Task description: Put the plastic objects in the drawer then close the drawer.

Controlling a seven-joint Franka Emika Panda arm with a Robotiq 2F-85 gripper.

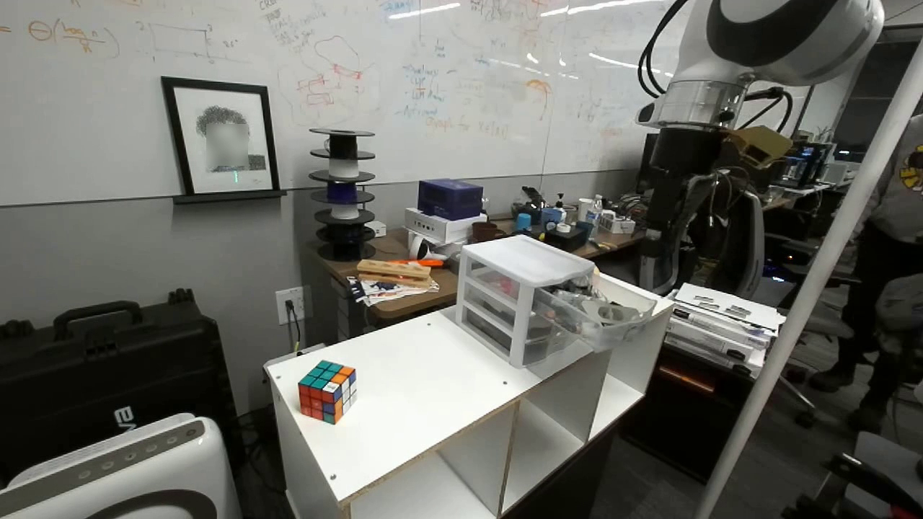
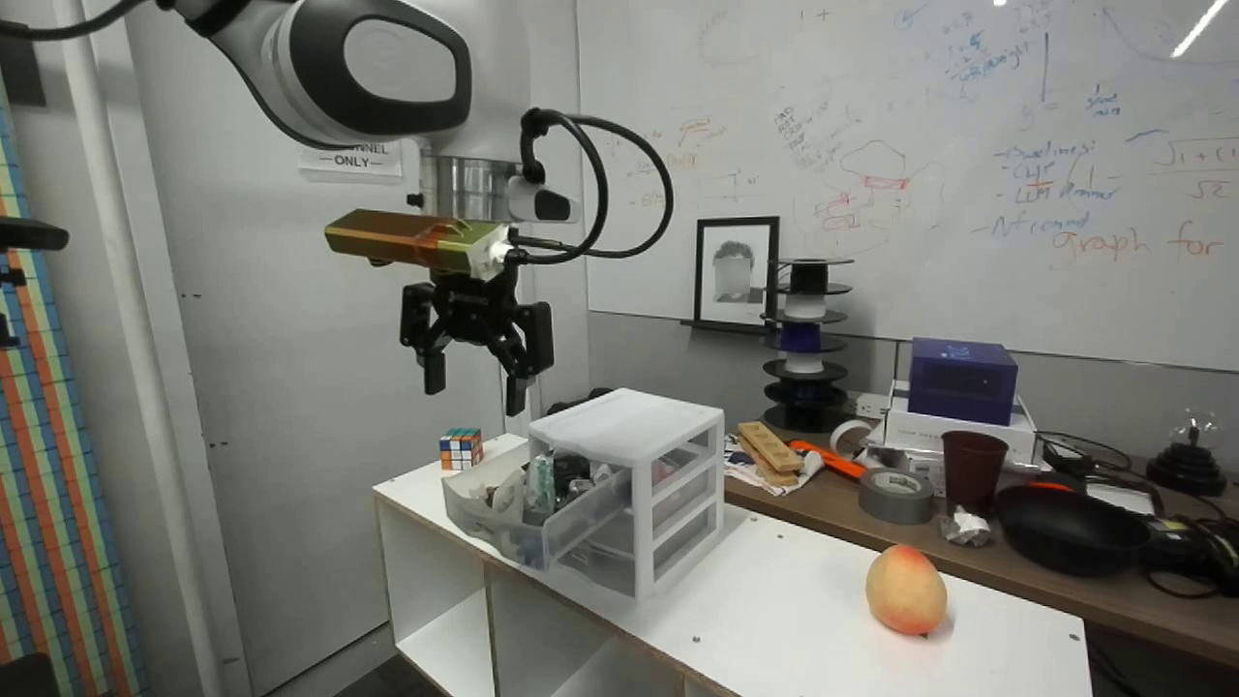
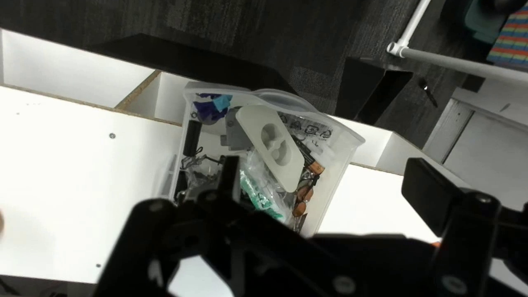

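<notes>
The gripper (image 2: pixel 475 385) hangs empty, fingers apart; closing seems due; push the drawer (image 2: pixel 581 523) squarely inward from the shelf-side edge of the desk (image 2: pixel 774 610).

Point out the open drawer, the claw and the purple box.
Open drawer (image 3: pixel 285 100): wrist view, on the front lip.
Claw (image 2: pixel 475 387): in an exterior view, midway between its fingertips.
Purple box (image 2: pixel 963 385): in an exterior view, on its front face.
</notes>
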